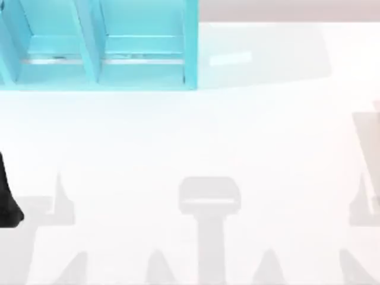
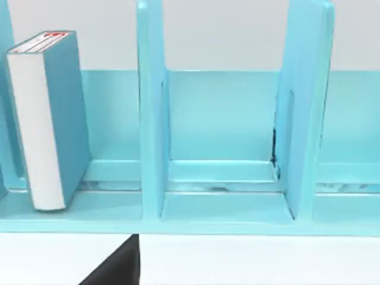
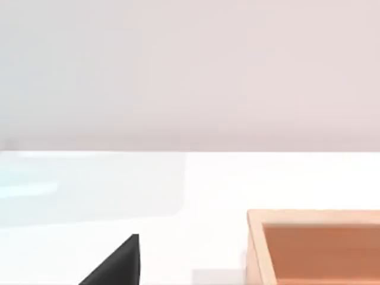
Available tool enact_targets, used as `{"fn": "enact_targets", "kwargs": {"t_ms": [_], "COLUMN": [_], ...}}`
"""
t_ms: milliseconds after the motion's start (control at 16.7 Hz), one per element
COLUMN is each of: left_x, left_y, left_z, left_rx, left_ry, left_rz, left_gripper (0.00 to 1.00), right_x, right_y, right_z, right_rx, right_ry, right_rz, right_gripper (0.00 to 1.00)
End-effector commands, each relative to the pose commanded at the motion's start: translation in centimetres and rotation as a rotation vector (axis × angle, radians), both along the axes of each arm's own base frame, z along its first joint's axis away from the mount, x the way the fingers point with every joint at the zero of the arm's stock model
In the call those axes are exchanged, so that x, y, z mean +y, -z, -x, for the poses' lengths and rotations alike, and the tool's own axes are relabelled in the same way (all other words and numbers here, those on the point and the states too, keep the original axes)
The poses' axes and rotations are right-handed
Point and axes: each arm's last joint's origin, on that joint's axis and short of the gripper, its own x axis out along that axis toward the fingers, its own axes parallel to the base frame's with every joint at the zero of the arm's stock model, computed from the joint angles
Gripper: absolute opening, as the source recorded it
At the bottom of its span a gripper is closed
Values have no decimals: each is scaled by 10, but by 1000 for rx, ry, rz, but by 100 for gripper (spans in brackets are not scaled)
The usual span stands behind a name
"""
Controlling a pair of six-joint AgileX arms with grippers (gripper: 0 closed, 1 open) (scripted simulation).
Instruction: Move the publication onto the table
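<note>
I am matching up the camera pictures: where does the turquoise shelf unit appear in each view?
Top view: shelf unit at the upper left, at the table's far edge.
Left wrist view: its compartments fill most of the picture, the teal book upright in one.
Right wrist view: not in it.
Shared landmark: the white table.

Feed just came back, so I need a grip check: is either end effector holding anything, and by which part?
Nothing is held. The book stands upright, untouched, in a compartment of the shelf.

One publication [image 2: 50,119]; one shelf unit [image 2: 225,119] — perhaps one wooden box [image 3: 314,246].
</note>
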Motion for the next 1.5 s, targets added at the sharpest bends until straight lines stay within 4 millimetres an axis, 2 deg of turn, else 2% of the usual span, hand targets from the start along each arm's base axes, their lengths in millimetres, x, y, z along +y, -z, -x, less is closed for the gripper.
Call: {"fn": "enact_targets", "kwargs": {"t_ms": [240,540,720,840,960,1080,1200,1380,1500], "left_x": [1,8,18,31,49,71,97,136,158], "left_y": [-5,-43,-69,-81,-84,-76,-57,-14,16], "left_z": [-1,-17,-46,-75,-110,-147,-181,-220,-236], "left_rx": [-7,-33,-29,-16,3,26,49,78,91], "left_ry": [1,10,16,21,25,29,33,38,41], "left_rz": [-1,-11,-20,-24,-26,-24,-20,-12,-8], "left_gripper": [100,100,100,100,100,100,100,100,100], "right_x": [0,0,0,0,0,0,0,0,0], "right_y": [0,0,0,0,0,0,0,0,0], "right_z": [0,0,0,0,0,0,0,0,0], "right_rx": [0,0,0,0,0,0,0,0,0], "right_ry": [0,0,0,0,0,0,0,0,0], "right_rz": [0,0,0,0,0,0,0,0,0], "right_gripper": [100,100,100,100,100,100,100,100,100]}}
